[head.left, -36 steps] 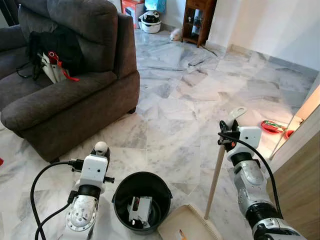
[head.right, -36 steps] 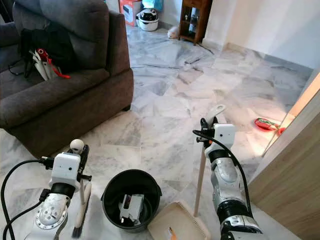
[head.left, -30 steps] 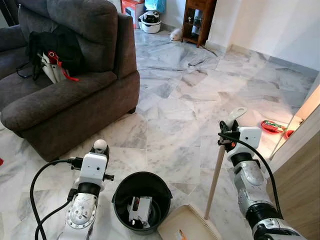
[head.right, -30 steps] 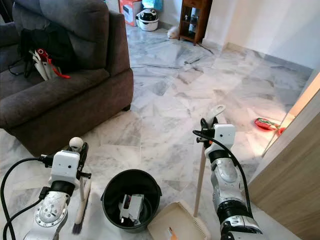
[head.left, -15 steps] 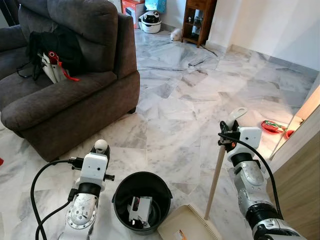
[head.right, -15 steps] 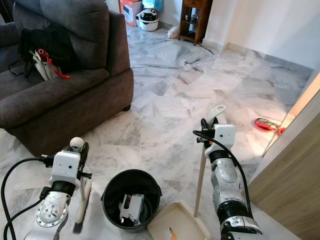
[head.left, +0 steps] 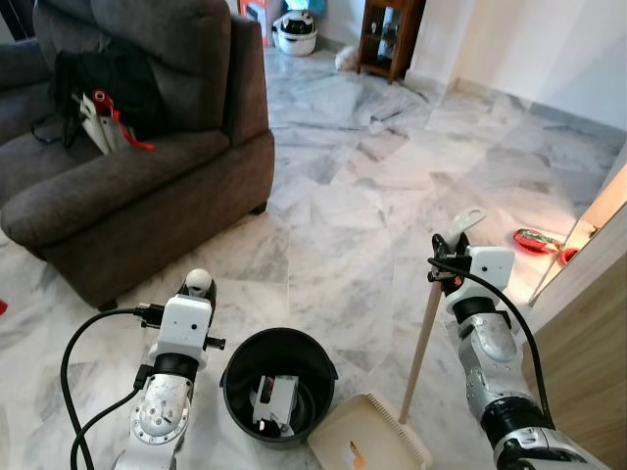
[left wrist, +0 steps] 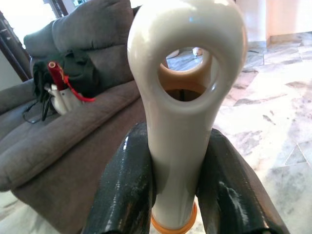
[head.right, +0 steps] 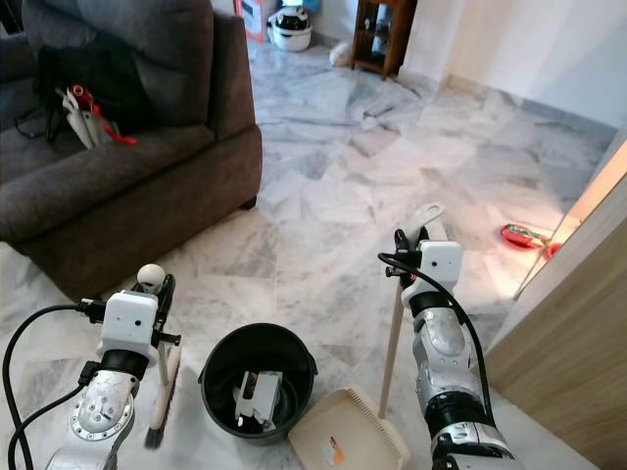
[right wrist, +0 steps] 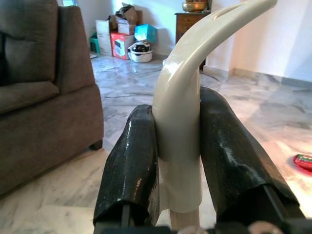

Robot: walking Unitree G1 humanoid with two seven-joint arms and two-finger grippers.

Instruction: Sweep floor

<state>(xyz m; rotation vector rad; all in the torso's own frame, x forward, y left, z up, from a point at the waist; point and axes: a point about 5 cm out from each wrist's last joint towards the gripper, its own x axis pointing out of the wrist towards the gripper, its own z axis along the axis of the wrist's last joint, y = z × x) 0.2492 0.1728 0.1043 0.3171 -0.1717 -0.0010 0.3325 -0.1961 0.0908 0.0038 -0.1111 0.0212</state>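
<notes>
Left wrist view: the left gripper (left wrist: 178, 190) has its two black fingers (left wrist: 124, 195) clamped on the cream handle of one long-handled broom (left wrist: 187, 97); the handle ends in a ring-shaped hanging hole above the fingers. In the right eye view the same broom (head.right: 162, 387) stands nearly upright, its dark bristles down at the floor (head.right: 323, 264), just left of the bucket.

Right wrist view: the right gripper (right wrist: 179, 161) is closed on the curved cream grip of one long-handled dustpan (right wrist: 183, 122), one finger on each side. In the left eye view the wooden pole runs from the gripper (head.left: 443, 274) down to the cream pan (head.left: 367, 446), which rests on the floor with its front edge touching or just beside the bucket; which of the two cannot be told. One small orange-and-white scrap lies in the pan.

One black bucket (head.left: 279, 387) sits between the two arms, holding a white-and-dark object that is hard to identify.

Surroundings, count: one dark grey sofa (head.left: 127, 186) at far left, carrying a black bag and a red-and-white item; one wooden cabinet (head.left: 387, 39) at the far wall; one red object (head.left: 537, 238) on the marble at right, near a wooden panel (head.left: 588, 362).
</notes>
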